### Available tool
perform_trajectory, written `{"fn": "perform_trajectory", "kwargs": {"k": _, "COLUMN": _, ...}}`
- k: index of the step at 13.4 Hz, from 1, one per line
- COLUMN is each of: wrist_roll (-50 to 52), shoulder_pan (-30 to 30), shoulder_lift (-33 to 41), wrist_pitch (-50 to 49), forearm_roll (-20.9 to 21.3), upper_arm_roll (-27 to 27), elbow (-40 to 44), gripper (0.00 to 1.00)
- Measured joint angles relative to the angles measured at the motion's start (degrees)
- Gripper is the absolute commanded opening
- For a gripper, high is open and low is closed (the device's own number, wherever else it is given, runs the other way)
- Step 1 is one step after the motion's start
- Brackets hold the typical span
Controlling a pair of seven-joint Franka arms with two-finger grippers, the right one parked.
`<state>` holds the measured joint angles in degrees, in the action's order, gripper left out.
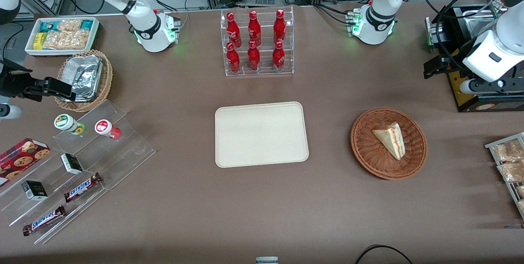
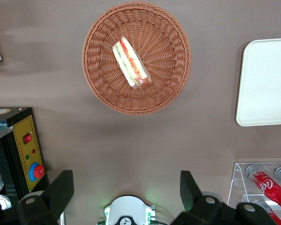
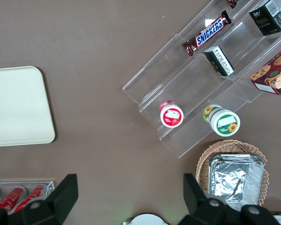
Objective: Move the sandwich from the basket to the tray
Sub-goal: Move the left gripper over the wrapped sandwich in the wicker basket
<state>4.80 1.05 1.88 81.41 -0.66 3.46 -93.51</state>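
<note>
One sandwich (image 1: pixel 390 139) lies in basket (image 1: pixel 388 143), tip toward camera; hand (image 2: pixel 126 194) wide open, empty.

red bottles (image 1: pixel 255 43) in clear rack (image 1: pixel 258 69) | Snickers bars (image 1: pixel 83 187) | foil container (image 1: pixel 84 76)

Sandwich (image 1: pixel 390 139) lies in basket (image 1: pixel 368 149); tool (image 1: pixel 434 67) hovers above the table, apart.

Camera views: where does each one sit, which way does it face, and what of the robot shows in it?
Front view: above the table edge facing both arm bases; gripper is raised, farther from the camera than the basket.
Left wrist view: looks down on sandwich in the basket; open fingers show.
Right wrist view: looks down on snack racks; parked fingers show.
Shared: the tray appears in all three.
</note>
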Motion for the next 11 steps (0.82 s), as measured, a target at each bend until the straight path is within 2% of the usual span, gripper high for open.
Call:
{"fn": "perform_trajectory", "kwargs": {"k": 5, "wrist_roll": 0.0, "shoulder_pan": 0.0, "shoulder_lift": -0.1, "wrist_pitch": 1.4, "forearm_roll": 0.0, "upper_arm_roll": 0.0, "elbow": -0.6, "gripper": 1.0}}
{"fn": "perform_trajectory", "kwargs": {"k": 11, "wrist_roll": 0.0, "shoulder_pan": 0.0, "shoulder_lift": -0.8, "wrist_pitch": 12.5, "forearm_roll": 0.0, "upper_arm_roll": 0.0, "elbow": -10.7, "gripper": 1.0}}
